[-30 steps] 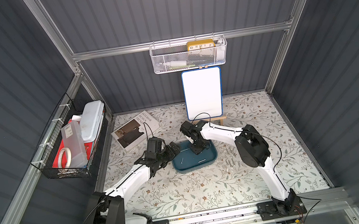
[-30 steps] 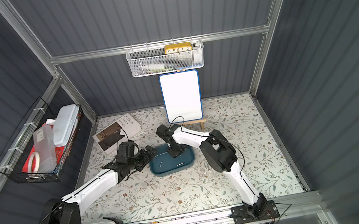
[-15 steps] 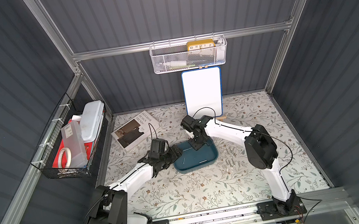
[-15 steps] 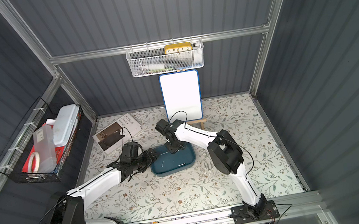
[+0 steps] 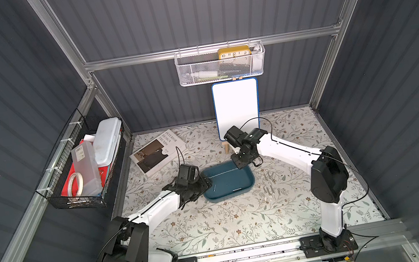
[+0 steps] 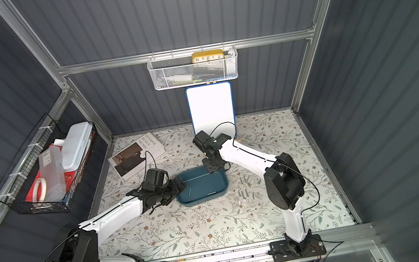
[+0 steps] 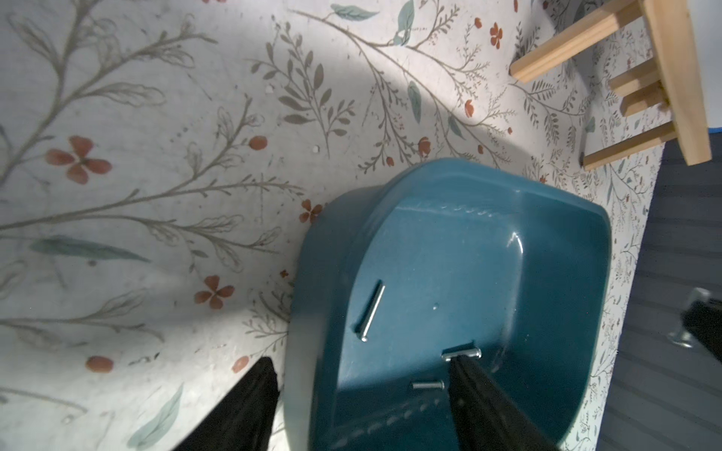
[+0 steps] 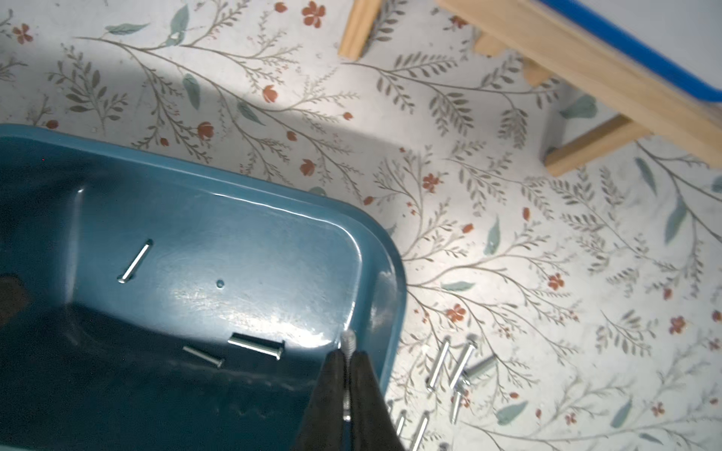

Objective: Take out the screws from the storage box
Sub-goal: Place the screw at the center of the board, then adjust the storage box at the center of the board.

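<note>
Even overhead light; dark shadows on table [image 7: 156,97]; glare inside storage box [image 8: 250,304].

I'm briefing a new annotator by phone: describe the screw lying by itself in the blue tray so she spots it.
Find the teal storage box at the middle of the floral table. Inside it, look for the long thin screw lying slanted by itself; the two shorter screws sit close together.

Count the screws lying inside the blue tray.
3. The first screw lies alone on the tray floor; the second screw and third screw lie close together by one wall. The right pincer holds a fourth screw near the rim. Shadow may hide more.
</note>
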Robot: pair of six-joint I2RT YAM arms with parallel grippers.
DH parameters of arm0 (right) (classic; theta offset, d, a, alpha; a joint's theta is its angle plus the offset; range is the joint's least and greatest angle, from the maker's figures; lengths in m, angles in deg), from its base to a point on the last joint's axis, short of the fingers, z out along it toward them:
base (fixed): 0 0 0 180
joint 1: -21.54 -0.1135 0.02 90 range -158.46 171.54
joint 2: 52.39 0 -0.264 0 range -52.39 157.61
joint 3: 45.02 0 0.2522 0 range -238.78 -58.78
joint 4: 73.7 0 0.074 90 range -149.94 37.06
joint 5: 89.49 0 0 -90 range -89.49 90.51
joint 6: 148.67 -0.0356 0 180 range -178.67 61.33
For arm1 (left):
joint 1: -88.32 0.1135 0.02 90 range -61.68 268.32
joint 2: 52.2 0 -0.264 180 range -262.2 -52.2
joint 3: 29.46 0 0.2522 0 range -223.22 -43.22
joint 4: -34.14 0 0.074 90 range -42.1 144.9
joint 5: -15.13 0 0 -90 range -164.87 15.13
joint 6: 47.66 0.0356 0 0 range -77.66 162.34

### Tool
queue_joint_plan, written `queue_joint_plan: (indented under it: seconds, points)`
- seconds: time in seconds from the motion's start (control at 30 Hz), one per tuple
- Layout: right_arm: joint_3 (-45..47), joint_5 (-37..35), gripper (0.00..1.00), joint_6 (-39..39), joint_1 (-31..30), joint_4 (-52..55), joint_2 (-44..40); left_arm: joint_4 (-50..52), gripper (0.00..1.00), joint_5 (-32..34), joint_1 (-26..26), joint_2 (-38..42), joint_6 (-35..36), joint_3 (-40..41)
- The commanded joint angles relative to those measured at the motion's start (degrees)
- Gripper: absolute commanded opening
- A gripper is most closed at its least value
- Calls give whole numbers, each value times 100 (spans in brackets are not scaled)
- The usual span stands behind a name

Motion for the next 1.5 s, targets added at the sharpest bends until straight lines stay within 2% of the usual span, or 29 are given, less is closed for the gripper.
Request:
queue_joint_plan:
  seconds: [0.0, 0.17, 0.43, 0.6, 0.73, 0.9, 1.13, 1.47]
  points:
    - [409, -220, 4, -241, 209, 5, -313, 404, 70, 193, -81, -17, -144, -242]
    - [1123, -215, 4, -343, 489, -195, -615, 537, 62, 184, -208, -127, -249, -290]
    - [1895, 33, 4, -387, 639, -640, -516, 905, 49, 335, -266, -474, -167, -475]
    - [2056, 193, 4, -413, 671, -831, -340, 1173, 39, 384, -265, -525, -178, -664]
    - [2146, 458, 4, -414, 673, -1009, -223, 1330, 28, 211, -273, -503, -188, -808]
    - [2221, 434, 4, -414, 677, -1128, -37, 1571, 23, 204, -267, -608, -165, -954]
    - [2400, 274, 4, -400, 710, -1218, -14, 1888, 0, 110, -266, -657, -146, -1401]
    - [2541, 211, 5, -381, 771, -1308, -18, 2771, 0, -47, -265, -787, -100, -2127]
